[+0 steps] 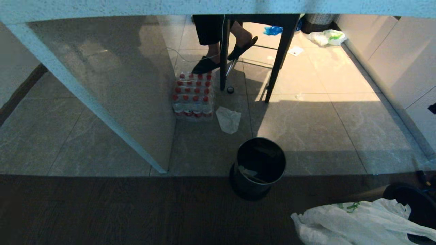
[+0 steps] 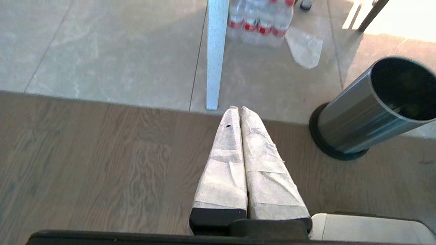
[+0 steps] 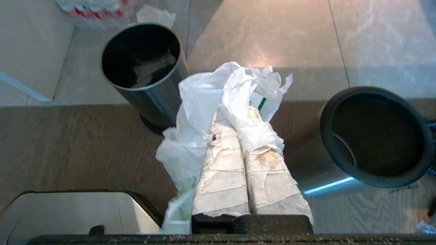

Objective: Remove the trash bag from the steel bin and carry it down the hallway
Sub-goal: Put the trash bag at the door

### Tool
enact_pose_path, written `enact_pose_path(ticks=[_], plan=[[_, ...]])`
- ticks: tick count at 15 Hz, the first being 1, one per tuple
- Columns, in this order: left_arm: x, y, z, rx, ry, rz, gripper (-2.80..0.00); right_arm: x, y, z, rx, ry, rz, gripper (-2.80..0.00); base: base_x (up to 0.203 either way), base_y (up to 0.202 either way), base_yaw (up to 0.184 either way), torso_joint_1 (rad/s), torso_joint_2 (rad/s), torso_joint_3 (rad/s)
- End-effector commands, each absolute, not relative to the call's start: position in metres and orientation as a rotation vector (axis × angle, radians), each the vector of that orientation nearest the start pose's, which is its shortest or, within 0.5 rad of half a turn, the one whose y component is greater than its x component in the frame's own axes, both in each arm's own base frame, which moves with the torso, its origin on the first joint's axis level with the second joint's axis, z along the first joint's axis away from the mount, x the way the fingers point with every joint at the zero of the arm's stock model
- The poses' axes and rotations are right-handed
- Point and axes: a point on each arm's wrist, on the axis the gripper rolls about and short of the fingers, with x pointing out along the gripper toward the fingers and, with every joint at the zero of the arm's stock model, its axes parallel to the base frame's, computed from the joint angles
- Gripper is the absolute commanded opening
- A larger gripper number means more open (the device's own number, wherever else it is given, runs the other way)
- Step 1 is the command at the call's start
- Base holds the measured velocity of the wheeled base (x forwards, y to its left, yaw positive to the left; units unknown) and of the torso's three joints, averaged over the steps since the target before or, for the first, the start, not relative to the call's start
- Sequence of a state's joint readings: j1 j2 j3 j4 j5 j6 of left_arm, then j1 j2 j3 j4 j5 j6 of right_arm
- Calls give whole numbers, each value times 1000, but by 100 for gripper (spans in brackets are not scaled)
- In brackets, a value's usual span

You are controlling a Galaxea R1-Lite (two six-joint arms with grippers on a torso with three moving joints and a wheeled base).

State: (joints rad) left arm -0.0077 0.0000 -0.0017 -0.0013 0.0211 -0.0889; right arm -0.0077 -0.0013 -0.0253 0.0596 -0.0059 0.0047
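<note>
The trash bag [image 1: 354, 221], thin wrinkled white plastic with a green print, hangs at the lower right of the head view. My right gripper [image 3: 235, 117] is shut on it, with a twisted part of the bag [image 3: 201, 92] draped over the taped fingers. Just to its right stands the steel bin [image 3: 325, 136] with a thick black rim, and no bag lines it [image 1: 408, 200]. My left gripper [image 2: 238, 109] is shut with nothing in it, low over the wooden floor. Neither gripper shows in the head view. The hallway is out of view.
A second steel bin [image 1: 259, 166] with scraps inside stands at the tile edge. Beyond it lie a flat white wrapper [image 1: 228, 119] and a pack of water bottles [image 1: 193, 98]. A white table leg [image 1: 85, 98] slants at left. A seated person's feet [image 1: 221, 56] rest by black chair legs.
</note>
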Motion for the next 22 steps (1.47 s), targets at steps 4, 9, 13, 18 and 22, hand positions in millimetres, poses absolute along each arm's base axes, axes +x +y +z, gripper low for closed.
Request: enact_pose_path(ticks=[4,9,13,18,22], plan=[[-23,1,76,-89,-5,14,-280,-25,0,76,5,34,-14,-280,0,0,0,2,3,201],[-23,1,76,-91,-5,14,-280,-25,0,76,5,34,-14,-280,0,0,0,3,2,203],[-23,1,76,-89,-5,14,-280,-25,0,76,5,34,-14,-280,0,0,0,4,3,202],[-23,1,76,-89,-5,13,-280,-25,0,76,5,34,-14,-280,0,0,0,2,3,203],[-23,1,76,-89,-5,12,-280,-25,0,76,5,34,-14,-280,0,0,0,0,-1,205]])
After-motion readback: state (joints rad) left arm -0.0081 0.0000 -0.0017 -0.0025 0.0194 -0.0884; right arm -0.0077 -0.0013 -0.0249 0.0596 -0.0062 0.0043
